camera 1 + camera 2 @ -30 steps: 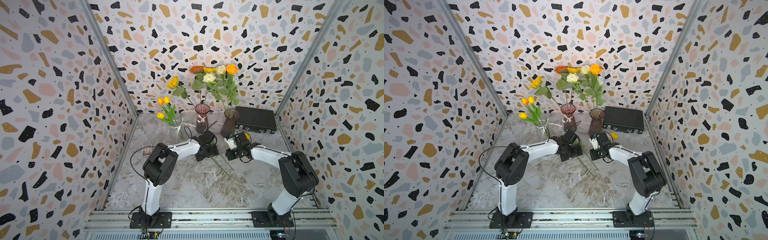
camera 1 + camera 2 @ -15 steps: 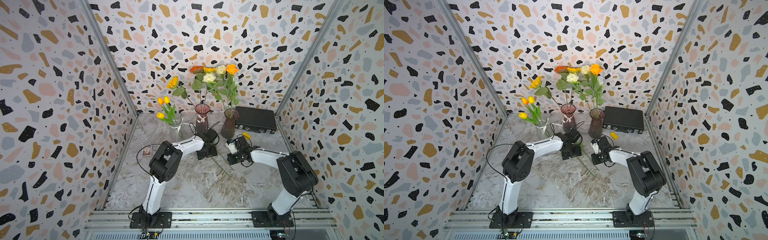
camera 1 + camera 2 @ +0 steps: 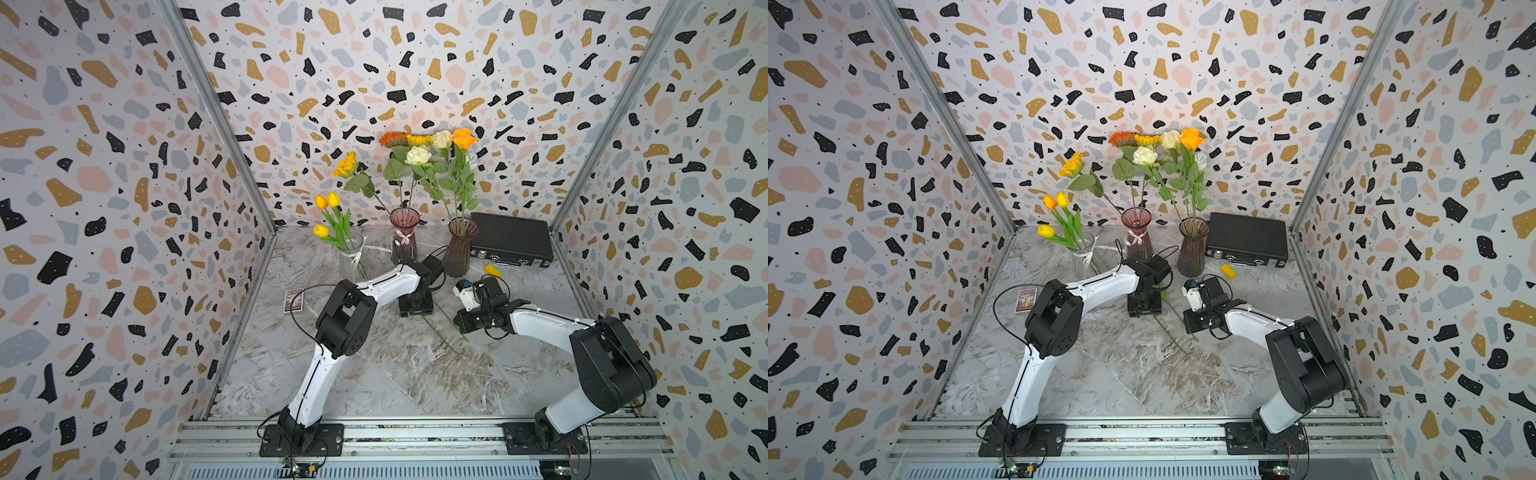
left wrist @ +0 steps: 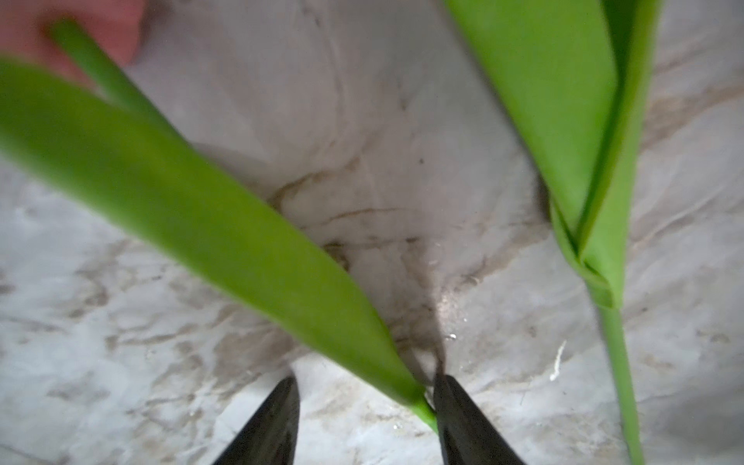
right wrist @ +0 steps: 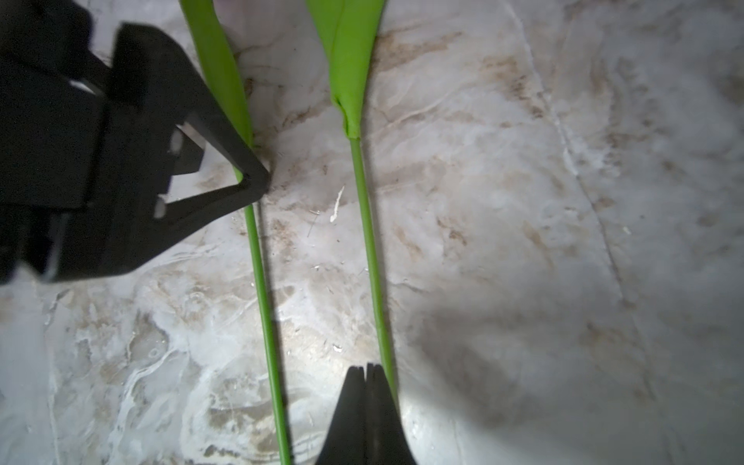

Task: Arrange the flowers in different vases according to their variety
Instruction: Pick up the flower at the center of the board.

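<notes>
Terrazzo-patterned walls [image 3: 124,208] enclose a marbled counter [image 3: 374,382] on three sides.

Far edge: three vases stand in a row.
- Clear vase [image 3: 351,262], holding yellow tulips [image 3: 328,203].
- Ribboned pink vase [image 3: 404,232], holding sunflowers [image 3: 347,164].
- Ribbed vase [image 3: 459,249], holding roses [image 3: 417,154] in cream, white and orange.

Other items: a black case [image 3: 513,239] lies in the far right corner, with a small yellow piece [image 3: 492,270] just in front of it. A card pack [image 3: 293,300] lies toward the left edge.

Middle of the counter: two loose flowers lie side by side, apart, with their bare ends toward the near edge. I note them as the first stem [image 5: 261,282] and the second stem [image 5: 372,249].

My left end effector [image 4: 364,386] is down at the counter over the first stem, where the leaf joins it. The jaws stand apart. The stem lies between them against one finger [image 4: 455,410], and bare counter shows between it and the other finger, so nothing is clamped. A pink blur shows past the leaf in the left wrist view, too soft to name.

My right end effector [image 5: 366,368] sits low over the counter, jaws pressed together on nothing. The second stem runs just beside its tips. I cannot tell whether they touch.
</notes>
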